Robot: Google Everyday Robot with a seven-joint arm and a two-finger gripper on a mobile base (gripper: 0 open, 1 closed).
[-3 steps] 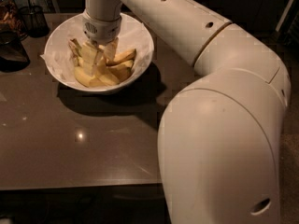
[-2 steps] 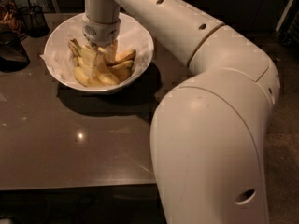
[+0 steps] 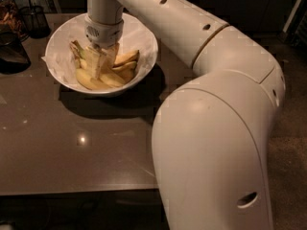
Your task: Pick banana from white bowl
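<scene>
End effector [image 3: 99, 65] low in the white bowl [image 3: 145, 35], seemingly amid the banana [image 3: 126, 58], its grasp state indiscernible.

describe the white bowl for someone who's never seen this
On the dark table, follow the white arm to its gripper, down inside the white bowl. It is wide, round, paper-lined and holds bananas, unlike the small dark mesh cup.
</scene>
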